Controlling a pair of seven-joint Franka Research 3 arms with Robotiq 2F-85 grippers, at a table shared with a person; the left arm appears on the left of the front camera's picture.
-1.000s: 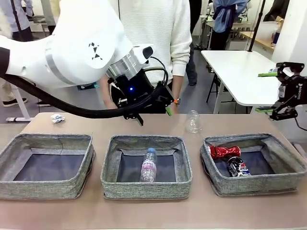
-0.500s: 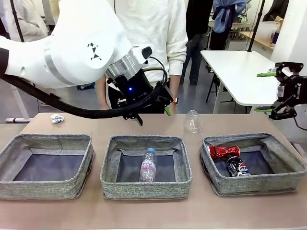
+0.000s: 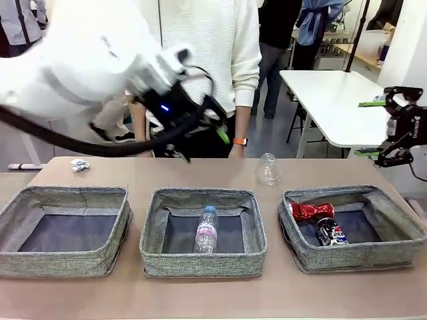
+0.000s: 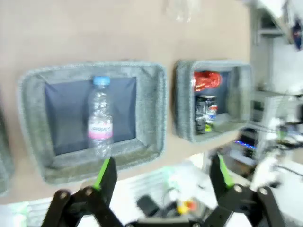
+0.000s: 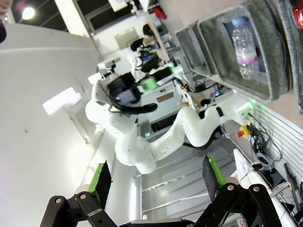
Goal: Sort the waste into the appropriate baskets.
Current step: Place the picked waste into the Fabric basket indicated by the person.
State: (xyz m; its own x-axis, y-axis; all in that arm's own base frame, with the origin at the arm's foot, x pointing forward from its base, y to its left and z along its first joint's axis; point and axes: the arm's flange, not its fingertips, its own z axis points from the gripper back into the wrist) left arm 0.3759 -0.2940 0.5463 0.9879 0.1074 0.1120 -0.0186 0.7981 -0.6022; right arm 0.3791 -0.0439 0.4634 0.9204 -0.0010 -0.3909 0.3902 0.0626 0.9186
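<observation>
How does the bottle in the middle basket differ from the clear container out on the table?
The bottle lies on its side inside the middle basket; the clear container sits on the bare table, beyond the baskets. The bottle carries a pink label and a blue cap; the container shows neither. The bottle is long and slim, the container short and squat. Both are see-through plastic.

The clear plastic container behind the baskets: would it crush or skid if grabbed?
The clear plastic container looks thin-walled and empty, so probably very light and apt to buckle under a firm squeeze. Standing free on the smooth table, it may skid or tip if nudged.
</observation>
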